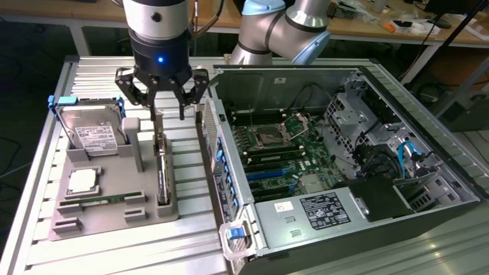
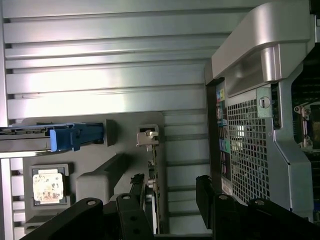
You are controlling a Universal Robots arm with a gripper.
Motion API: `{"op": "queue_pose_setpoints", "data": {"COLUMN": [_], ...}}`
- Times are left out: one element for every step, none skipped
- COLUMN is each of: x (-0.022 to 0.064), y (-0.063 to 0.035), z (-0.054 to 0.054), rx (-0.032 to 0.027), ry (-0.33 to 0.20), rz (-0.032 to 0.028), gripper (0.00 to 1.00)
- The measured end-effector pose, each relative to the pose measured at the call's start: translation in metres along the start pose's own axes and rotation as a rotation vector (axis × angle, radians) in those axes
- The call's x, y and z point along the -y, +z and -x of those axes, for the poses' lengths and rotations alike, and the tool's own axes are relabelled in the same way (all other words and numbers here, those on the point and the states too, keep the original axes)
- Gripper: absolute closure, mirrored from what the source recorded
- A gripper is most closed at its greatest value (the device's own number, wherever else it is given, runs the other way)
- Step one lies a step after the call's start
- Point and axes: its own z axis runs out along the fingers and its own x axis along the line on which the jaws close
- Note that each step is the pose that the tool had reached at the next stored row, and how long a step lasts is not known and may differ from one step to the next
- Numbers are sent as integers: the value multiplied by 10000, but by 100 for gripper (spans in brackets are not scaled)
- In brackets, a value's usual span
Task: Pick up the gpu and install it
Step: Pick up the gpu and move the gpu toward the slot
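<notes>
GPU (image 1: 161, 172) stands on its long edge in a slot of the grey holder (image 1: 114, 220), just beside the open computer case (image 1: 290, 86). The gripper (image 1: 168, 113) hangs over the card's far end, fingers spread apart, one on each side. The card sits nearer one finger, unclamped.

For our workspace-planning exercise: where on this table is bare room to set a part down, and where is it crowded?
Free: bare slats between grey tray and the exterior camera. Crowded: the strip between tray and computer case, where the gripper hangs over the gpu.
</notes>
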Motion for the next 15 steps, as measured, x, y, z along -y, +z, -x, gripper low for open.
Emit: {"op": "queue_pose_setpoints", "data": {"x": [0, 1, 1, 2, 3, 3, 4, 5, 6, 7, 9, 10, 11, 12, 14], "y": [5, 12, 19, 24, 30, 36, 44, 53, 61, 69, 84, 89, 92, 95, 96], "z": [0, -2, -6, -8, -10, -13, -16, -21, -25, -30, -39, -45, -47, -49, -51], "rx": [1, 3, 2, 0, 1, 1, 1, 1, 1, 1, 0, -1, -1, 1, 1], "ry": [0, 0, 1, 1, 0, 0, 0, 1, 1, 0, 0, 0, -1, -1, -1], "rz": [1, 0, -2, -3, -4, -4, -4, -4, -3, -4, -4, -5, -5, -3, -3], "gripper": [46, 46, 46, 46, 46, 46, 46, 46, 46, 46, 46, 46, 46, 46, 46]}}
